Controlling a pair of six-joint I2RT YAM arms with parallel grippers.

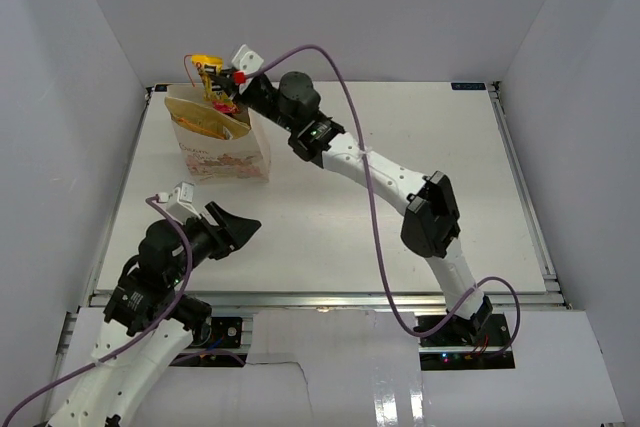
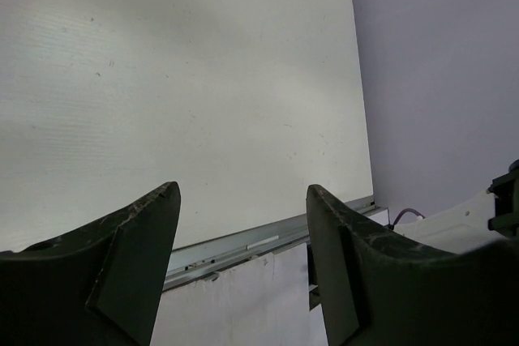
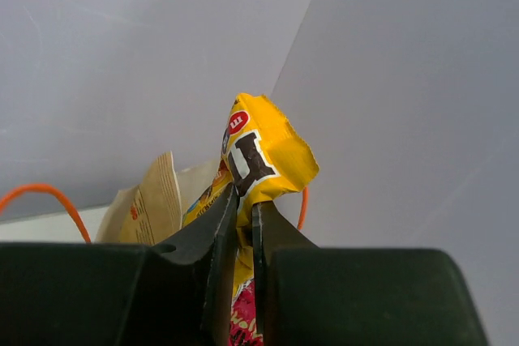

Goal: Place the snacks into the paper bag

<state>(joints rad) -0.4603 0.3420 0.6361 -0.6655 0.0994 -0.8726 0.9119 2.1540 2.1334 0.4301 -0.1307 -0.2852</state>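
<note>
Your left claw (image 1: 242, 229) hangs wide open and empty above the near-left corner of the bench (image 1: 320, 237), and over at the far left your right claw (image 3: 243, 200) pinches the yellow M&M's pack (image 3: 268, 151) tight, right above the mouth of the upright paper bag (image 1: 215, 152).

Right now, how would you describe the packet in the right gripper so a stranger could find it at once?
Look at the cream paper bag standing far left on the table. Just above its mouth, the right gripper pinches a yellow M&M's pack, the only snack outside the bag.
</note>
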